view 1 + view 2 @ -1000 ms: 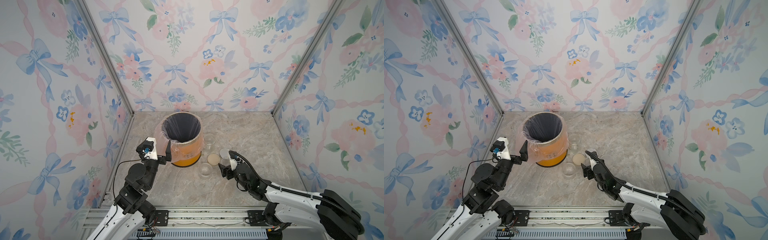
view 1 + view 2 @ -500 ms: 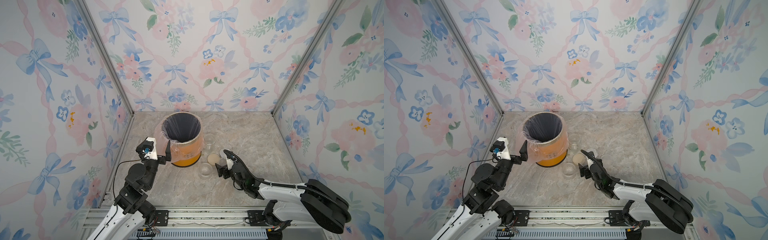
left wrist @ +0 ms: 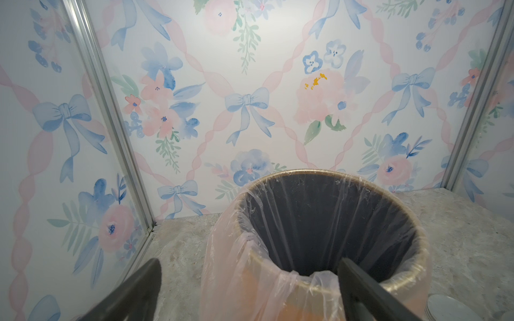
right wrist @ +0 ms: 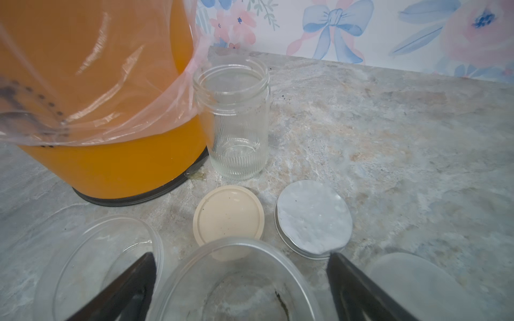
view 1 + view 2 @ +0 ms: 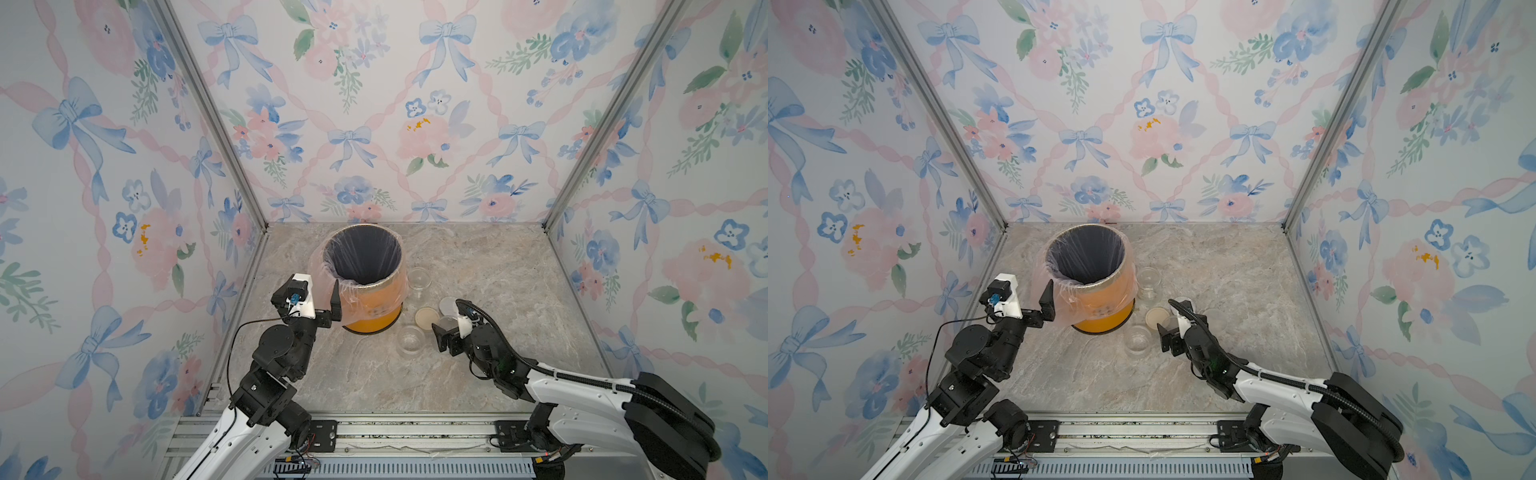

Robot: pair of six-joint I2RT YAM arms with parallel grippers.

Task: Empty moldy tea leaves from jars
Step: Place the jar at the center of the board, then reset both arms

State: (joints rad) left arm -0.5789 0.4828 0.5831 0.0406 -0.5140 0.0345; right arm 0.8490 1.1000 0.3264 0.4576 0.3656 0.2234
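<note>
- The right fingers [image 4: 125, 289] are spread and released, grasping nothing. A wide clear jar [image 4: 236, 283] stands on the desk [image 4: 389, 139] between them, and neither finger plainly presses its wall.
- That jar is upright with its mouth up and its axis vertical, though it is squat, wider than tall. Only a thin dark smear of tea leaves [image 4: 281, 303] clings to its floor.
- Just outside the finger on the bin's side stands a second wide jar [image 4: 97, 261]. It is also upright and open, and it looks empty.
- Just beyond the right fingertips a beige lid [image 4: 228, 216] and a silver lid [image 4: 313, 219] lie flat, side by side. A translucent grey lid [image 4: 411, 280] lies outside the other finger.
- Farther beyond the fingertips a ribbed jar [image 4: 233, 119] stands just beside the orange bin [image 4: 111, 155]. It is taller than wide, with its long axis vertical and its mouth up, and it is bare apart from a few specks.
- The left fingers [image 3: 133, 291] are spread and empty at the bin's near rim. One finger is close to the plastic liner [image 3: 236, 264]; whether it touches cannot be told.
- Judgement: the emptying looks finished, since no jar shows a mass of leaves. The leaves are presumably in the bin, whose bottom is too dark to see.
- The next move calls for drawing the right fingers up and back, kept wide, so that neither clips the jar's rim nor nudges its neighbour.
</note>
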